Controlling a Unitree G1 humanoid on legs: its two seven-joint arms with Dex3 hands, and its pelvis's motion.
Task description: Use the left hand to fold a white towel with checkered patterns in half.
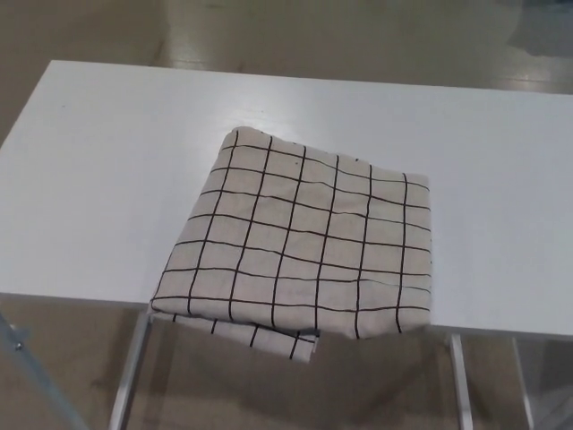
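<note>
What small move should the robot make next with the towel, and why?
Probably bring the left hand back in toward the towel's near-left corner: no hand is in view, and the towel lies flat on the table, its near edge hanging over the front.

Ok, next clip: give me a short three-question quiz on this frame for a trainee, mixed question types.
1. True or false: the checkered towel lies wholly on the white table.
2. Multiple choice: which robot hands show in the head view? A) left only B) right only C) both D) neither
3. Short answer: how many cloth layers show at the towel's near edge, and what does that suggest?

Key
1. False: its near edge hangs over the table's front edge, above the metal legs.
2. D.
3. At least two; a lower layer peeks out beneath the top one, so the towel looks already folded.
</note>
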